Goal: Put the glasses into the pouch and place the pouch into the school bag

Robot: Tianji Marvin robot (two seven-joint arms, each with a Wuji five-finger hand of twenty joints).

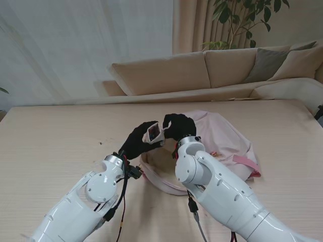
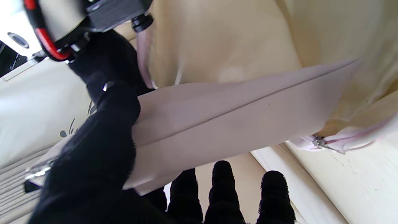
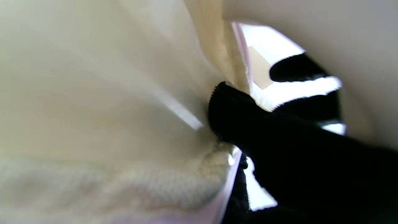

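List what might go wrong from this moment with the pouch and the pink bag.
1. The pouch is held by the left hand, above the table; an early release could drop it beside the school bag rather than inside.
2. The right wrist view is almost filled with the bag's cream lining, so the opening may fold and block entry.
3. Whether the glasses are inside the pouch cannot be seen.

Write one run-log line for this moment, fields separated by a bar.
stage: pouch to bag | left hand: part open, holding pouch | right hand: at school bag opening, grip unclear | pouch: above opening, not yet inside | glasses: not visible
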